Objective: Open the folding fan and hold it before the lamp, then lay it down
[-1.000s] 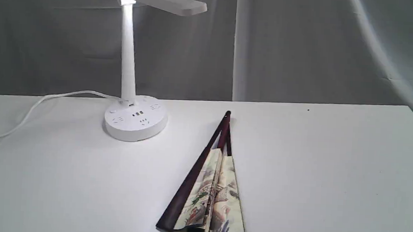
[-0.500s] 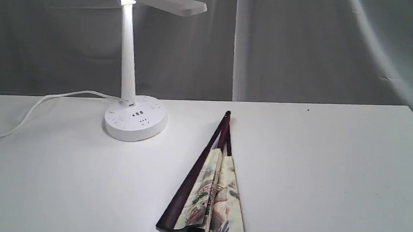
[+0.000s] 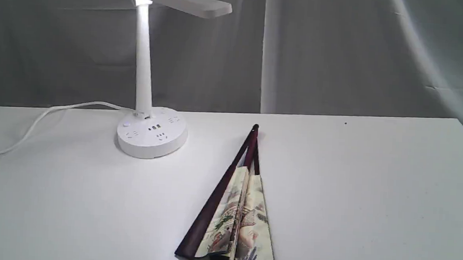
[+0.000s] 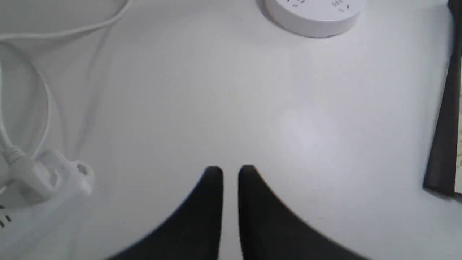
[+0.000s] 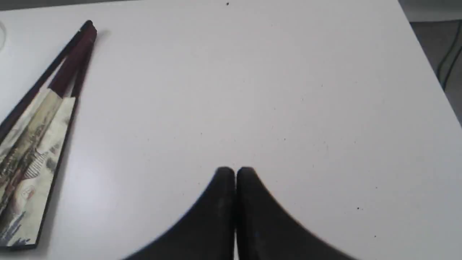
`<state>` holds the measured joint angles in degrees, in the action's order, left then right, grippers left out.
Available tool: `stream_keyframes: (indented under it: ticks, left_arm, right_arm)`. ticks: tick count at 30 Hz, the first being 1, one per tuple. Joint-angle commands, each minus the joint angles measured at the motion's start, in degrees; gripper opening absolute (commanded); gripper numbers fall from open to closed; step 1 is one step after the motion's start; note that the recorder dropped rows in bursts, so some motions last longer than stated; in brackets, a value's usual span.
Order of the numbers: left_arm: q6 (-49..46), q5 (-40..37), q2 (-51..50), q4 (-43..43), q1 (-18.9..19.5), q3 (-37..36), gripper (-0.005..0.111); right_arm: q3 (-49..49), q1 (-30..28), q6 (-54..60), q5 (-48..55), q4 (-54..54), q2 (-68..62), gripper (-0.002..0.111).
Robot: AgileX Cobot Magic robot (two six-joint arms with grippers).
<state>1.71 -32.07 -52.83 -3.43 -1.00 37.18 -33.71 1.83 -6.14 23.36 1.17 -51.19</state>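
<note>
A: Fan status?

B: The folding fan [image 3: 231,217] lies flat on the counter [image 3: 372,173], about mid-width. Its paper end is at the edge nearest the exterior camera and its pivot points to the far edge. Only a few pleats are spread, with one guard splayed toward the left edge. The lamp [image 3: 143,81] stands toward the far-left corner, well apart from it.

A: Grippers?

B: Left gripper [image 4: 230,173]: fingertips a slit apart, nothing between them. Right gripper [image 5: 235,173]: tips touching, empty. Both are over bare counter and neither touches the fan.

A: Handling?

B: Likely light. The paper is the weak part and would crease or tear if pinched. The wooden guards look stiff enough to take load. Their finish looks smooth, so they may slip.

A: Grasp points?

B: Probably one gripper per outer guard, on bare wood between pivot and paper. The splayed guard suits the left arm. The guards lie thin and flat, so the jaws must open first and come down astride, square to the stick. Spread slowly; the pleats set the limit.
</note>
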Motion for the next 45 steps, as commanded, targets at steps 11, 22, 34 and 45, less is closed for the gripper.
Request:
stream_keyframes:
  ticks: [11, 22, 34, 45]
  left_arm:
    - [-19.15, 4.24, -18.64, -22.77, -0.92, 3.25, 0.007]
    - [-18.30, 7.80, -27.90, -21.28, -13.85, 8.15, 0.003]
    - [-11.63, 1.44, -42.41, -14.90, -23.10, 23.06, 0.000]
    - [-10.73, 0.13, -50.74, -12.57, -30.61, 33.15, 0.005]
  right_arm:
    - [-0.38, 0.27, 0.12, -1.79, -0.15, -8.76, 0.000]
    - [-0.38, 0.27, 0.47, -1.24, -0.15, -11.17, 0.000]
    - [-0.38, 0.27, 2.46, 1.24, -0.15, -11.17, 0.000]
    - [-0.38, 0.27, 2.88, 1.49, -0.15, -11.17, 0.000]
